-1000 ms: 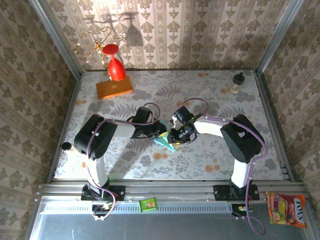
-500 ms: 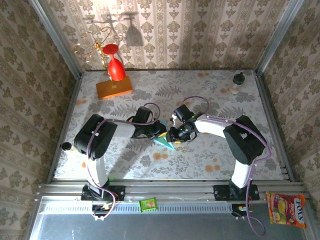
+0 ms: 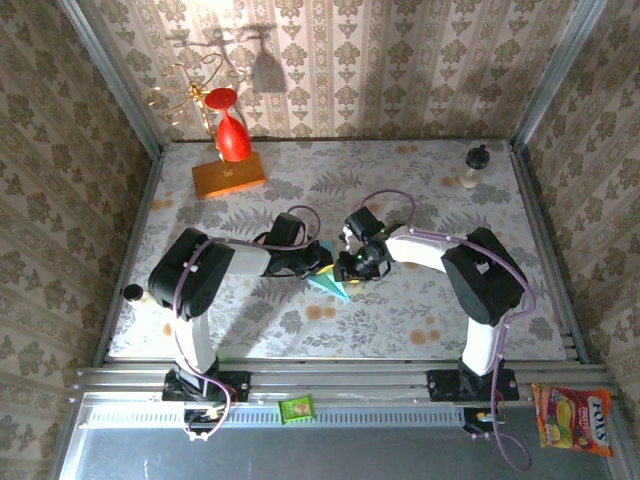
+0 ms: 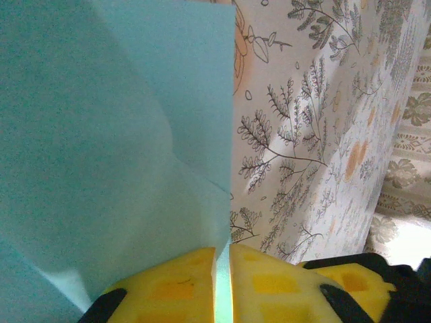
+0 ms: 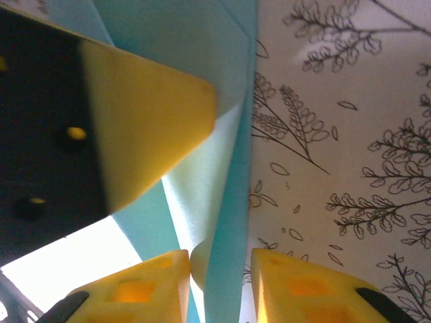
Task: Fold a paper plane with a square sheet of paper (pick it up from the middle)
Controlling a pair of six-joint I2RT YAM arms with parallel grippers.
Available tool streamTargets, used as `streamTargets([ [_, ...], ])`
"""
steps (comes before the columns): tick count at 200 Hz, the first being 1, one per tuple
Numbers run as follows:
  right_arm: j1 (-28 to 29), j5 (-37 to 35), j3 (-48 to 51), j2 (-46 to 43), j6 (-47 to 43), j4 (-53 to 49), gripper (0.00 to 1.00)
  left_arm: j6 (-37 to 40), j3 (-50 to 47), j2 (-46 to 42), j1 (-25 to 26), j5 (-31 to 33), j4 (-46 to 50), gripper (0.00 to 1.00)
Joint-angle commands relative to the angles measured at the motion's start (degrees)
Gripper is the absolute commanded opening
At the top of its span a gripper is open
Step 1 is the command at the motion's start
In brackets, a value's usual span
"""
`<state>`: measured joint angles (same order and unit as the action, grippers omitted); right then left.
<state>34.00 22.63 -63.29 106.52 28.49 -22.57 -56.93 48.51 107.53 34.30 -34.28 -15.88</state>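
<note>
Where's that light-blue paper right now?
In the top view, the light-blue paper sits near the middle of the table, pinched in the left gripper, with the right gripper meeting it from the right.

The paper plane is plain light blue, the finger pads yellow. The table is white with grey fern leaves and orange blossoms; the block is orange, the glass red, the wallpaper beige damask.

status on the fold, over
Left gripper shut on paper edge. Right gripper astride the fold, grip unclear. Paper part-folded, between both arms. Orange block far back, well apart.
</note>
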Motion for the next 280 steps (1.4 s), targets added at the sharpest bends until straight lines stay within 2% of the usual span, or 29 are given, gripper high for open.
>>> streamTargets([
  [1, -0.3, -1.0, -0.7, 1.6, -0.1, -2.5, 0.3, 1.1, -1.1, 0.8, -0.3, 1.4, 3.2, 0.14],
  [80, -0.2, -0.7, 0.7, 3.9, -1.1, -2.7, 0.27, 0.7, 0.7, -1.9, -0.3, 0.3, 2.4, 0.16],
  [163, 0.9, -3.5, 0.1, 5.9, -1.9, -4.1, 0.26, 0.2, 0.1, -4.6, -0.2, -0.3, 1.1, 0.16],
  [280, 1.9, -4.9, -0.8, 7.0, -2.0, -5.1, 0.24, 0.7, 0.7, -0.7, 0.2, -0.5, 2.2, 0.14],
])
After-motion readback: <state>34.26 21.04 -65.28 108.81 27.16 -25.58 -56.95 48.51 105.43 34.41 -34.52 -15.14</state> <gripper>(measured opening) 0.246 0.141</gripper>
